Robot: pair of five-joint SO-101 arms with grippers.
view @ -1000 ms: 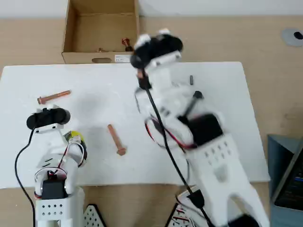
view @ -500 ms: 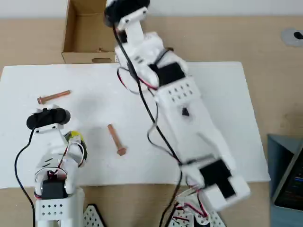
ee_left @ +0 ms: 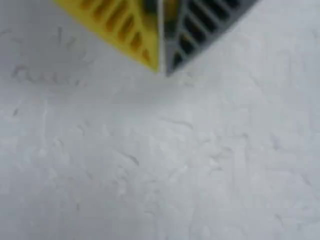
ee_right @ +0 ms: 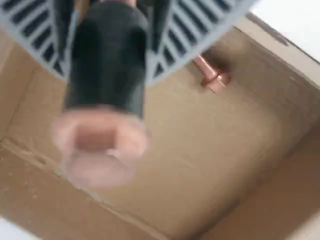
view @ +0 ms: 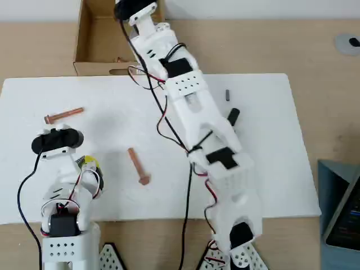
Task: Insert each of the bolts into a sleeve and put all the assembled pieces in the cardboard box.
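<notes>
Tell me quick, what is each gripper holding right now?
Left gripper: closed, holding nothing.
Right gripper: closed on a black cylindrical sleeve with a copper bolt inside, over the brown cardboard box.

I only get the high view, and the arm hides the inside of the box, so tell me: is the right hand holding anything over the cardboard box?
Observer: Yes. The right wrist view shows the right hand shut on a black sleeve, with a copper bolt head sticking out of its end, above the floor of the cardboard box.
Operator: Anything lying in the box?
Observer: One copper bolt end lies inside, near a wall.
Operator: And the left hand?
Observer: The left hand is shut, fingertips together with nothing between them, just above the white surface.
</notes>
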